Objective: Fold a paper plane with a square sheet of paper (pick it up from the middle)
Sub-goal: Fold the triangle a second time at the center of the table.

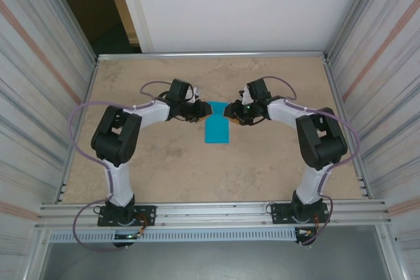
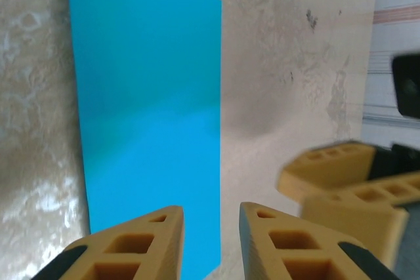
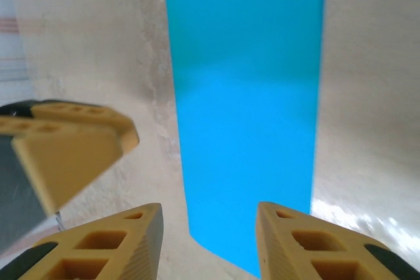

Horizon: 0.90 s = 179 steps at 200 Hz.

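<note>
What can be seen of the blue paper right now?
The blue paper is thin, plain bright cyan, seemingly folded into a narrow strip with straight long edges, square at its far end. It lies flat on the tan table, running away from the arm bases. The left pincer and right pincer stand open at that far end, neither clamping it.

Flat on the middle of the table (image 1: 275,162): the paper (image 1: 217,129). Just left of its far end, the left gripper (image 1: 199,111); just right, the right gripper (image 1: 231,111), facing each other across the paper. At the near edge, the left arm's base (image 1: 125,213) and the right arm's base (image 1: 300,212), well apart.
</note>
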{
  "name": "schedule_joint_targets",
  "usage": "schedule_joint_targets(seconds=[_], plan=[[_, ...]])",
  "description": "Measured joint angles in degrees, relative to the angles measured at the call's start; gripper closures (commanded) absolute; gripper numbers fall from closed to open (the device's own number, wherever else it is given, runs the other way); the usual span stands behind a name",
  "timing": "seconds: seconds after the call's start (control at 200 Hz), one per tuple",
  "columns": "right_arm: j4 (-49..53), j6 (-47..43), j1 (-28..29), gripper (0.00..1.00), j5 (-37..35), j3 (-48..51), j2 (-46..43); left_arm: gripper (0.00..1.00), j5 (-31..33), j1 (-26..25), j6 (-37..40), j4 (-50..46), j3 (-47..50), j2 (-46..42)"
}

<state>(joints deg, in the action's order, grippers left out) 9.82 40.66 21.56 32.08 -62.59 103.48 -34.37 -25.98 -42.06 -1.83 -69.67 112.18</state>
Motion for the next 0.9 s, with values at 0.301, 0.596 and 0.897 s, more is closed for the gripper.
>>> schedule_joint_targets(seconds=[0.301,0.596,0.897], plan=[[-0.2,3.9,-0.5,0.57,-1.5,7.0,-2.3,0.7,0.2,-0.1,-0.3,-2.2,-2.2,5.1],[0.0,5.7,1.4,0.61,-1.2,8.1,-2.3,0.71,1.1,-0.8,-2.9,-3.4,-2.2,5.4],[0.8,7.0,3.0,0.59,-1.0,9.6,-2.4,0.71,2.6,-0.8,-7.0,-3.7,-2.1,5.9]])
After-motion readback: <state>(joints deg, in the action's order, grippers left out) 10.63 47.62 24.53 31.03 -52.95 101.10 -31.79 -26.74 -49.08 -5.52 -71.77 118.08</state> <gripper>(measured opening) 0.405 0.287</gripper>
